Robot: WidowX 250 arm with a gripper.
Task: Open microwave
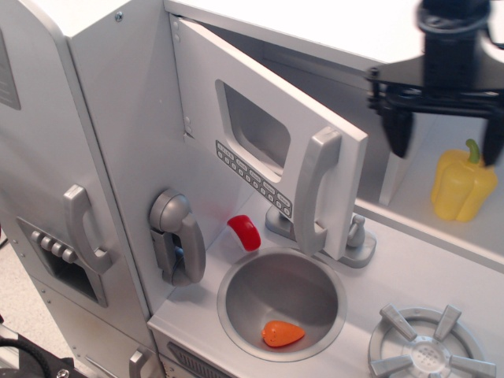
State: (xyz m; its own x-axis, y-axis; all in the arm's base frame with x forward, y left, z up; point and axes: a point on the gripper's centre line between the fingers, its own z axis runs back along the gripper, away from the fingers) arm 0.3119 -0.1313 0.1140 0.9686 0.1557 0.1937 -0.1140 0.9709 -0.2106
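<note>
The black robot gripper (447,138) hangs at the upper right, pointing down from a dark wrist that runs out of the top edge; its two fingers (399,130) stand wide apart with nothing between them, clear of the door and above the yellow plastic bell pepper (462,185), which stands upright on the pale ledge at the right; the silver-grey toy microwave (268,134) sits at the upper middle, hinged on its left side, its door with the dark rounded window swung out towards the camera so the interior behind shows; the long vertical grey handle (313,191) on the door's free edge hangs over the round metal sink (281,303); an orange toy carrot piece (282,334) lies in the basin; a red cylinder (245,232) rests behind the sink; a grey toy telephone (177,238) is mounted on the side wall; a tall grey fridge door (55,197) fills the left; a grey stove burner (429,346) sits at the lower right.
</note>
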